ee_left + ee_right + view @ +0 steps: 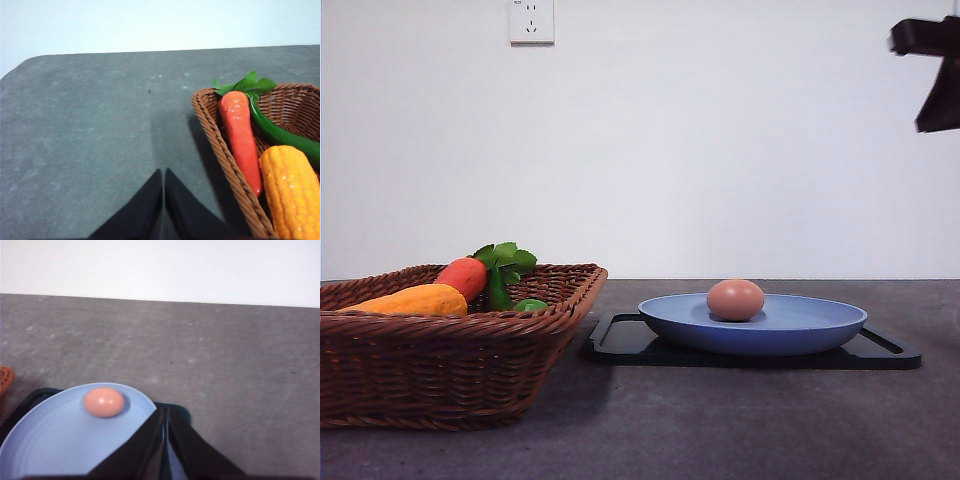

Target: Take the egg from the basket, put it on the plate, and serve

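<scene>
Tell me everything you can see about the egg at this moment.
The egg is small, oval and pinkish-brown, with a smooth, slightly shiny shell and a soft highlight on top; no crack shows. It lies on its side on the light-blue plate, left of the plate's middle in the front view. The plate rests on a black tray. Only the plate touches the egg. In the right wrist view, the right claw is shut, above the plate's rim, apart from the egg. The basket stands to its left.

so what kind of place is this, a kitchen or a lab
Probably a lab or test bench, not a kitchen: a bare grey table, a blank white wall with one socket, and toy vegetables in a wicker basket.
</scene>
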Available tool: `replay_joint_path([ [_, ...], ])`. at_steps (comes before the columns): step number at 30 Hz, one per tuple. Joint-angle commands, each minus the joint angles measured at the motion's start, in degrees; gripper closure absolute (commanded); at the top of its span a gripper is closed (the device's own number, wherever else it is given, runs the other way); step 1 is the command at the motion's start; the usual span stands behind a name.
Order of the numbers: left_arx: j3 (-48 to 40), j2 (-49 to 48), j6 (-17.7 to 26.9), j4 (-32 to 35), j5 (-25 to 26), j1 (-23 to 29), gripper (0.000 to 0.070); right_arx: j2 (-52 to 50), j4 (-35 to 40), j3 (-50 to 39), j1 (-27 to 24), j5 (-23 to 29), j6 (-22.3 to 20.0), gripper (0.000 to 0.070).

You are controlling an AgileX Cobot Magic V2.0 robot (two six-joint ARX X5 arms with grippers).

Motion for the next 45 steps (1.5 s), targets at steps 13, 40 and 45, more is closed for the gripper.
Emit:
replay_joint_path([
  [13,-1.6,-0.1,-0.3,0.9,-0.1,0.1,0.07,-28.7,0.2,-13.2,-13.6,-4.4,-5.7,0.07],
  [40,-1.6,-0.1,-0.3,0.9,-0.1,0.1,0.07,-40.6,-15.4,-22.5,-21.7,-22.7,-3.3,0.07],
  [45,-1.6,-0.1,-0.3,0.9,-0.1,0.1,0.07,-40.6,-15.2,-22.5,-21.7,-21.9,-3.4,0.07],
])
